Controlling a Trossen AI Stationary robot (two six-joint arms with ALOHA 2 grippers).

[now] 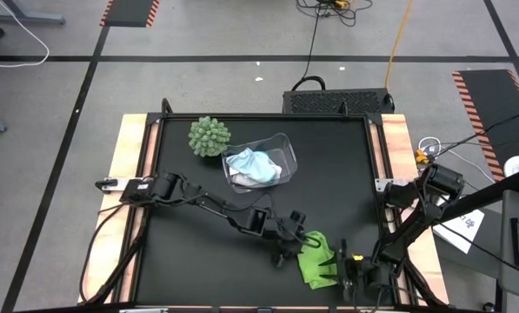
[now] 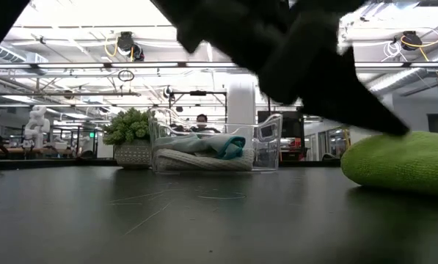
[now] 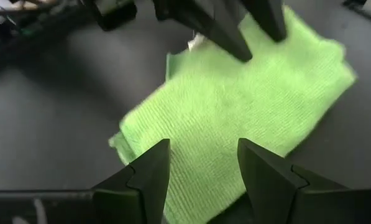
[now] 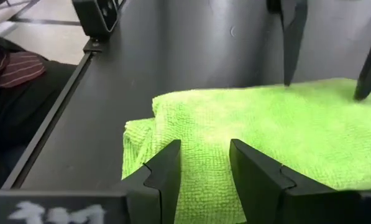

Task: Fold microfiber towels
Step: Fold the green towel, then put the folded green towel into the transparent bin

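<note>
The left claw (image 3: pixel 201 165) hovers just over the lime green towel (image 1: pixel 316 257), its two dark fingers spread apart with nothing between them; the cloth shows through the gap below. In the high view this claw (image 1: pixel 296 243) sits at the towel's left edge, at the end of the left arm, which reaches diagonally across the counter (image 1: pixel 189 261) from the left side.

The right claw (image 4: pixel 204 165) stands at the opposite, near-right side of the same towel, fingers also parted and empty, poised above the cloth's folded edge. From above it (image 1: pixel 353 271) lies just beside the towel's right border, near the counter's front edge.

The green towel rests flat on the black counter toward the near right, folded into a rough rectangle with a doubled layer visible along one edge. In the low view it is a rounded green mound (image 2: pixel 402 163) at the right.

Farther back, left of centre, a clear plastic bin (image 1: pixel 261 162) holds the light blue towel (image 1: pixel 261 168) and the white towel (image 1: pixel 242 160), bunched together. Just left of the bin stands a round green spiky plant (image 1: pixel 208 136).
</note>
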